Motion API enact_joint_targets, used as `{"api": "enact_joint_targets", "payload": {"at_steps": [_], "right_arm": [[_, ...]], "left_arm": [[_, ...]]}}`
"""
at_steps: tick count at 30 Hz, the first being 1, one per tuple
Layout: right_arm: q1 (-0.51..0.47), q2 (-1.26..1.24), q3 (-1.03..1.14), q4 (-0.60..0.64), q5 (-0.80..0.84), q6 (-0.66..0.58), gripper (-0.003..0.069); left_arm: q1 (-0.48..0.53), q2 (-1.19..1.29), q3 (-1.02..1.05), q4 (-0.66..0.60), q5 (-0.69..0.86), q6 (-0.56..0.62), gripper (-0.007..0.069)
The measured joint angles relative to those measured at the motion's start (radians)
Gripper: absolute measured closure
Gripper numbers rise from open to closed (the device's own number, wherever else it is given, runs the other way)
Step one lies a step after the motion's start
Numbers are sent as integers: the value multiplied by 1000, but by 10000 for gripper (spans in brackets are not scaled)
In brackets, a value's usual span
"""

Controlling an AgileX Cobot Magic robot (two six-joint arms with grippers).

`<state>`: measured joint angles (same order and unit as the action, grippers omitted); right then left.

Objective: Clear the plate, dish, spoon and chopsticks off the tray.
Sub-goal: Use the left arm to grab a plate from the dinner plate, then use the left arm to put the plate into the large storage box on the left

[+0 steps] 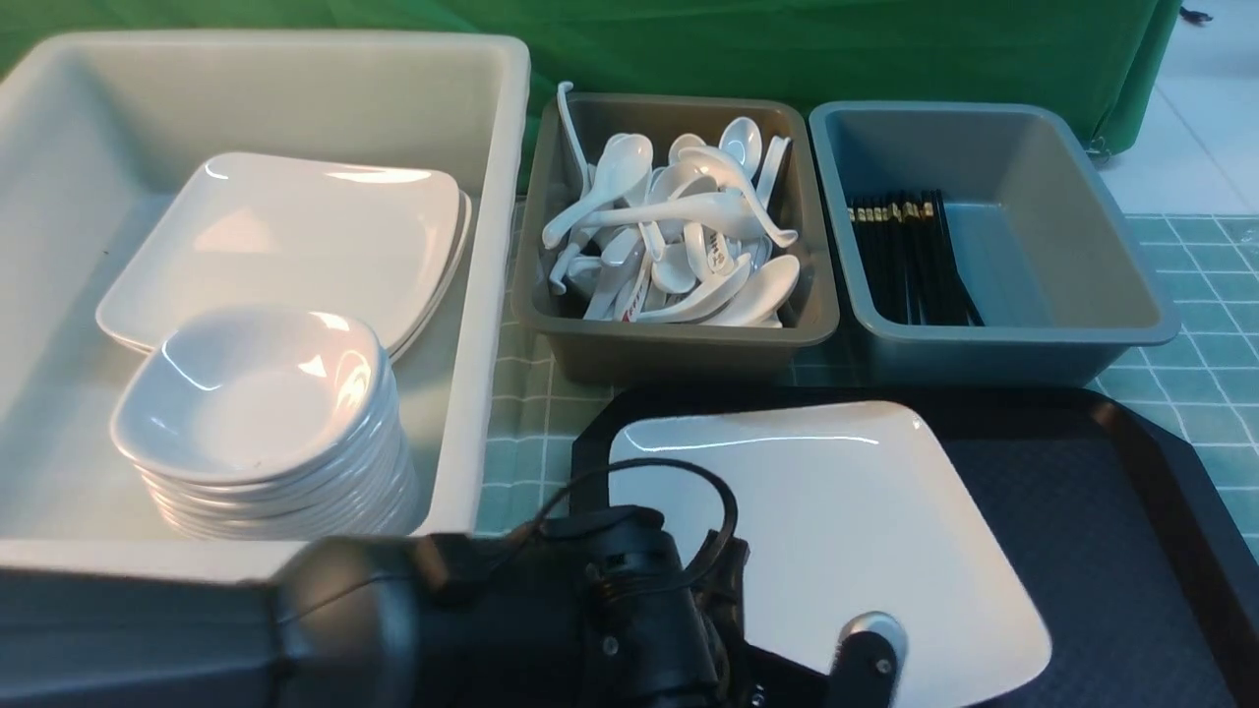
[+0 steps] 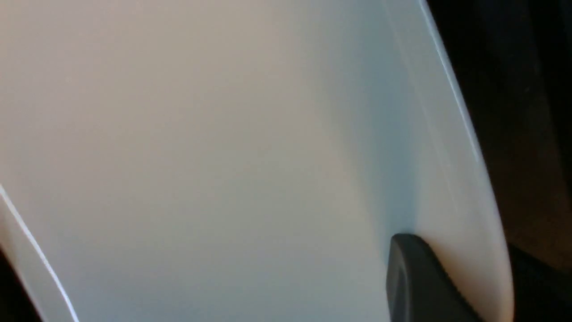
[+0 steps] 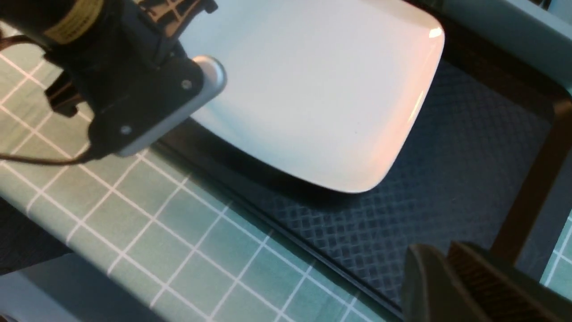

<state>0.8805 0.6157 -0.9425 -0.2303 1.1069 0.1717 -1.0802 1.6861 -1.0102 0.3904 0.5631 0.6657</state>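
— Black left arm (image 1: 374, 629) fills the near edge of the front view and lies across the tray's near left corner. How does its hand stand?

— The left gripper (image 1: 870, 634) is clamped on the near edge of the plate (image 1: 846, 511). One finger (image 2: 415, 277) lies on the plate's upper face, just inside the rim. The other is hidden beneath.

— And the other hand?

— The right gripper (image 3: 442, 255) hangs above the tray (image 1: 1102, 551), apart from the plate. Its two fingers stand close together with nothing between them.

— Count the things, biggest first.

— One white tub (image 1: 492, 246) stands left of the tray and reaches well beyond its far rim. Then comes the one tray. One plate lies on the tray's left half and spreads from the left gripper toward the far rim. Two tubs stand side by side just beyond that rim: a grey tub (image 1: 679, 359) opposite the tray's left half and a blue-grey tub (image 1: 1023, 344) opposite its right half.

— And inside the tubs?

— The white tub holds at least two stacked plates (image 1: 295, 236). On their near side is a pile of small dishes (image 1: 256, 393), whose rims sit too close to count. The grey tub holds a heap of white spoons (image 1: 679, 226), too tangled to count. The blue-grey tub holds a bundle of black chopsticks (image 1: 910, 261) lying side by side, too fine to number.
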Motion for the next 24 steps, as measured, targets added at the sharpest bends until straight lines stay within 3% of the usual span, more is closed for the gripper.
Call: {"api": "enact_joint_targets", "payload": {"at_steps": [6,17,24], "right_arm": [[0,0,0,1,-12,0,552],[0,0,-1,-13,-16,2,540],[0,0,-46,-58,-53,25,538]], "left_arm": [[-66,-173,-33,-53,10,-56,599],[-66,-313,-53,-86,33,-68,592],[-66,-400,-88,0,44,-83,591]]}}
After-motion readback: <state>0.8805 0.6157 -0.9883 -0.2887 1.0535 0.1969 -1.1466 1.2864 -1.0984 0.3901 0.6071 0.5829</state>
